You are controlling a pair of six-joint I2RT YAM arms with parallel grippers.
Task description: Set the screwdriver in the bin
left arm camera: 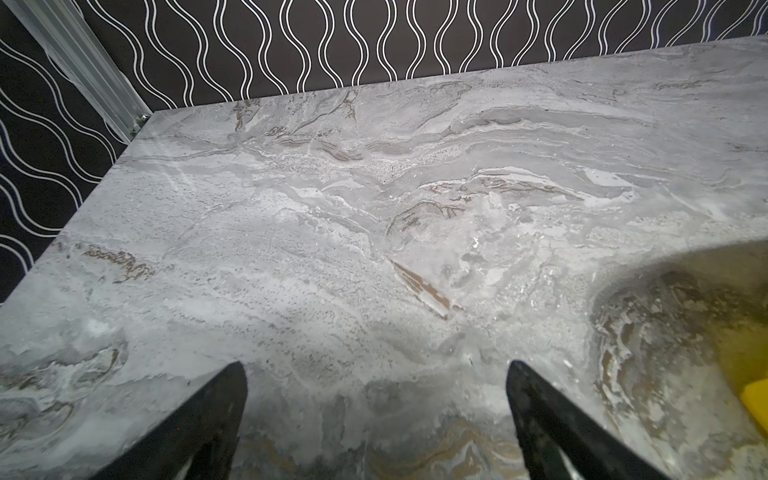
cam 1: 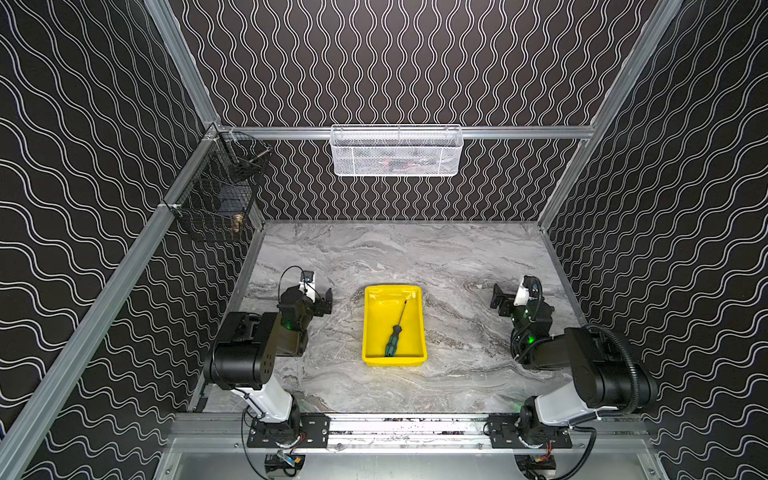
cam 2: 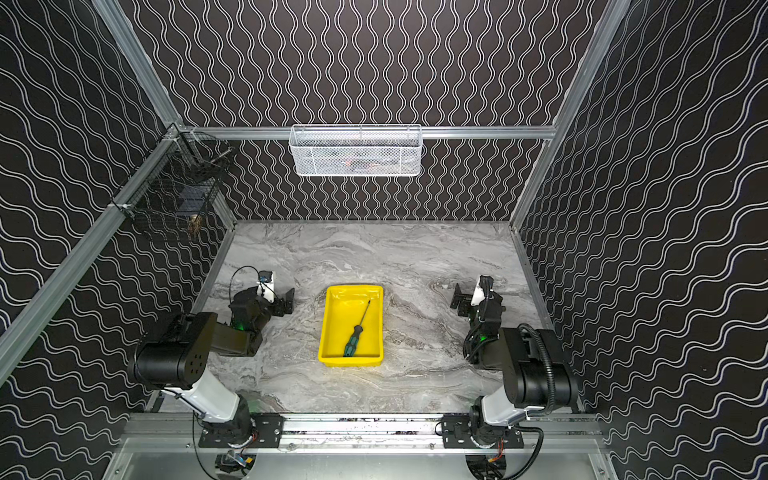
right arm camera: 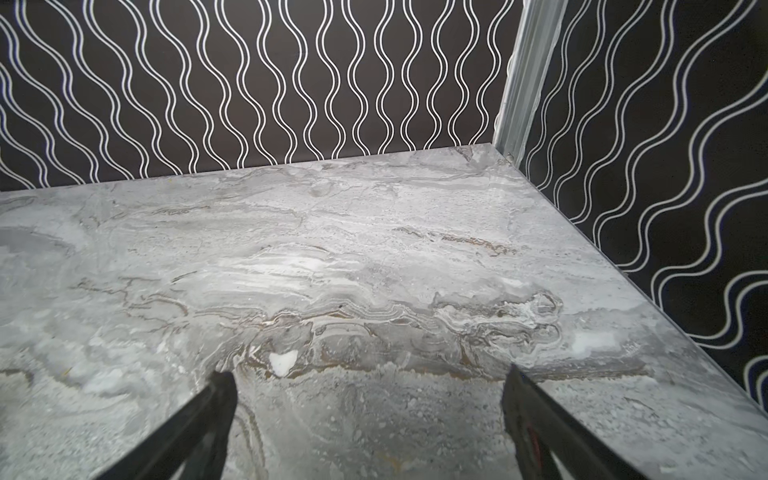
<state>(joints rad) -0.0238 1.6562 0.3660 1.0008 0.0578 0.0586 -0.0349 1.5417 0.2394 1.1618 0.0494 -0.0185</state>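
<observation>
In both top views the yellow bin (cam 1: 375,328) (cam 2: 332,330) sits mid-table. The screwdriver (cam 1: 393,342) (cam 2: 353,342) lies inside it, green-and-black handle toward the near wall, thin shaft pointing to the far right corner. My left gripper (cam 1: 326,301) (cam 2: 289,301) hovers to the bin's left, apart from it, open and empty. The left wrist view shows its jaws (left arm camera: 376,366) spread over bare marble, with a yellow corner of the bin (left arm camera: 757,400) at the frame's edge. My right gripper (cam 1: 500,300) (cam 2: 460,301) (right arm camera: 369,372) stands open and empty to the bin's right.
A white wire mesh basket (cam 1: 397,153) hangs on the back rail and a black wire basket (cam 1: 219,195) hangs at the left rear corner. Patterned walls close in the grey marble table (cam 1: 415,257) on three sides.
</observation>
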